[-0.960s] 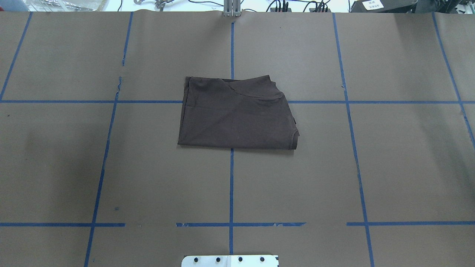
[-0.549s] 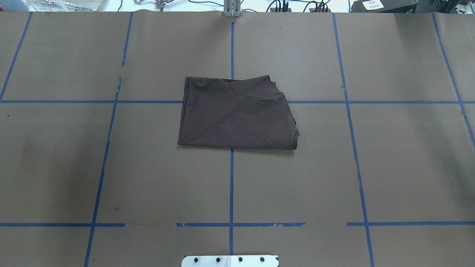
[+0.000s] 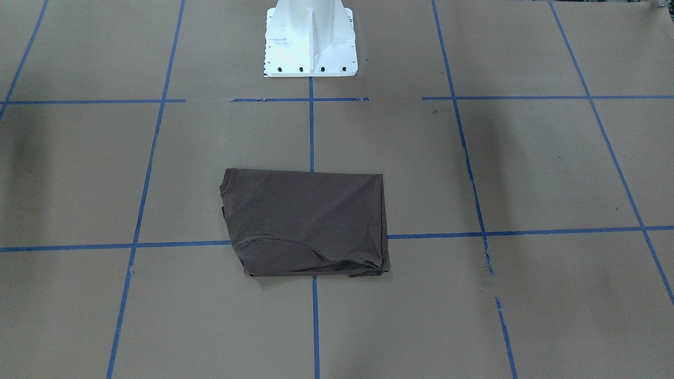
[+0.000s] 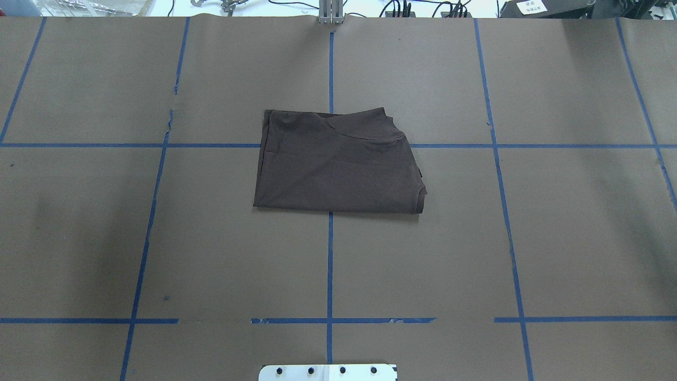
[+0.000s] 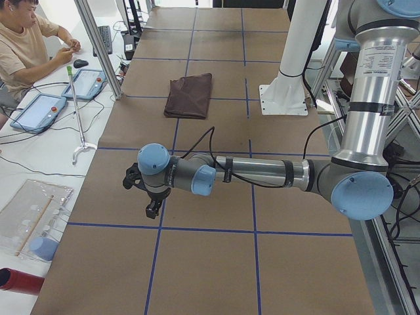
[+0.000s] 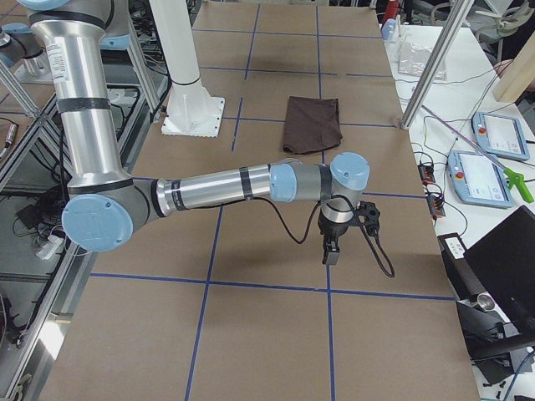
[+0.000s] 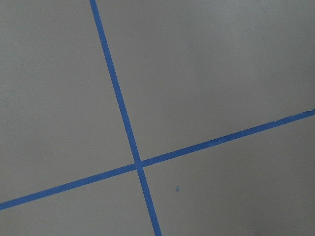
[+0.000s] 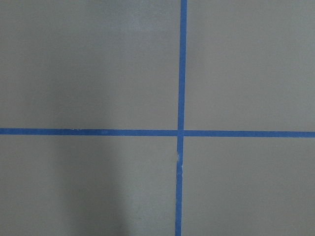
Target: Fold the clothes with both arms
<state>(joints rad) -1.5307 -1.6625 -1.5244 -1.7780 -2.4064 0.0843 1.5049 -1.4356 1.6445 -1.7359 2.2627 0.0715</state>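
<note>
the counter (image 4: 582, 238) is covered in brown paper marked with a grid of blue tape lines (image 4: 330, 264). in the overhead view the dark brown t-shirt (image 4: 336, 161) lies flat at the centre of the frame, slightly above the middle. it is folded into a rough rectangle across a tape crossing, with a curved edge at its lower right corner. in the left side view the left arm (image 5: 262, 172) reaches across mid-frame. its jaws hang over bare paper at centre left, well apart from the t-shirt (image 5: 190, 95) at upper centre. they are open. in the right side view the right arm (image 6: 209, 185) reaches to centre right. its jaws point down, well apart from the t-shirt (image 6: 312, 124), and they are open. both wrist views show paper and tape.
</note>
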